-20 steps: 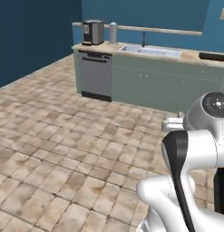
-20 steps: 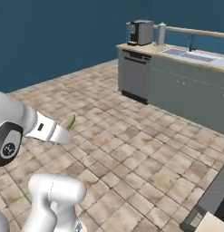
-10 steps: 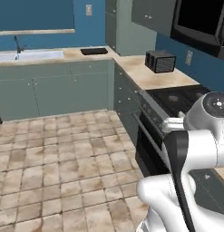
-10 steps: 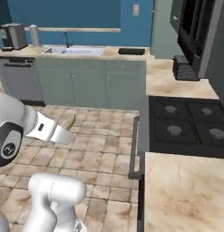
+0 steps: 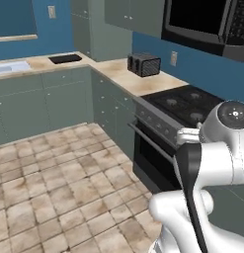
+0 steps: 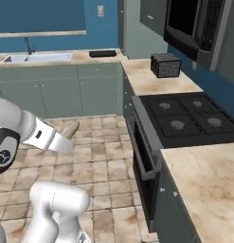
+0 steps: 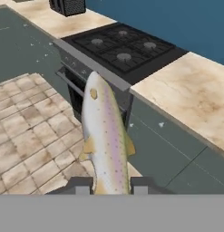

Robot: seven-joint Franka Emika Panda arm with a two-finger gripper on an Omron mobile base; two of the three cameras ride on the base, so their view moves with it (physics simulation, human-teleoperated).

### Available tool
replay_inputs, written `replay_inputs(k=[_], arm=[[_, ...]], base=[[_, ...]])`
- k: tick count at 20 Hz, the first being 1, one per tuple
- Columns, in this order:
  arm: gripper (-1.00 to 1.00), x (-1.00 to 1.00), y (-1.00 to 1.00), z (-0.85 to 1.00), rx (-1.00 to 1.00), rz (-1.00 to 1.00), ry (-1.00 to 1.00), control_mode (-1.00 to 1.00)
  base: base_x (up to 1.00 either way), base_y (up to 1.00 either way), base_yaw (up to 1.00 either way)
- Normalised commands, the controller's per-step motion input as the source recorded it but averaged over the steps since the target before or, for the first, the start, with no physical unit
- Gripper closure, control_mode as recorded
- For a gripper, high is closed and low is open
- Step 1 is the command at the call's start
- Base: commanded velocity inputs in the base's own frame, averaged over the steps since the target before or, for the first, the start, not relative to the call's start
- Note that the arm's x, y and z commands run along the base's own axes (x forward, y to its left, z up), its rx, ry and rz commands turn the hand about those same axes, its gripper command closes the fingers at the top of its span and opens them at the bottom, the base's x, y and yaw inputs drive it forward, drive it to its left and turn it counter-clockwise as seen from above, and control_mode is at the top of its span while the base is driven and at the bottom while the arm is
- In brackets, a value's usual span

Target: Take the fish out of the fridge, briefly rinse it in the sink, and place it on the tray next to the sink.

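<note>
A long silvery fish [image 7: 105, 140] with a pink stripe and yellowish fins points away from the hand, its tail end between the two dark fingertips. My gripper [image 7: 111, 186] is shut on it. From the right base view the gripper [image 6: 64, 138] hangs over the tiled floor, with the fish's [image 6: 71, 129] olive tip sticking out past it. The pale sink [image 6: 38, 58] with its thin dark faucet [image 6: 27, 46] lies far off on the back counter. The black tray [image 6: 102, 53] rests right of the sink, near the counter corner; the tray [image 5: 65, 59] and sink [image 5: 10, 66] appear at upper left. The fridge is out of view.
A dark stove [image 6: 190, 116] with an oven door and handle [image 6: 139, 156] stands close on the right. A dark toaster [image 6: 165, 64] sits on the counter [image 6: 149, 83] beyond it, under the wall cabinets. Tiled floor [image 5: 54, 188] lies open toward the sink cabinets.
The whole scene has swung as the base turned: sink and tray slid left, stove and toaster came into view. The fish stays in the shut gripper.
</note>
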Motion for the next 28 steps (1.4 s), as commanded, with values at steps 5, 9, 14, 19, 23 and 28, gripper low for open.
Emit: replay_inputs(k=[5,9,14,19,23,28], arm=[[1.00,0.00,0.00,0.00,0.00,0.00,0.00,1.00],[1.00,0.00,0.00,0.00,0.00,0.00,0.00,1.00],[1.00,0.00,0.00,0.00,0.00,0.00,0.00,1.00],[1.00,0.00,0.00,0.00,0.00,0.00,0.00,1.00],[1.00,0.00,0.00,0.00,0.00,0.00,0.00,1.00],[1.00,0.00,0.00,0.00,0.00,0.00,0.00,1.00]], base=[[-0.02,0.43,0.16],[0.10,0.84,0.35],[0.44,0.74,0.46],[1.00,0.33,0.31],[1.00,0.14,0.22],[1.00,0.08,0.11]])
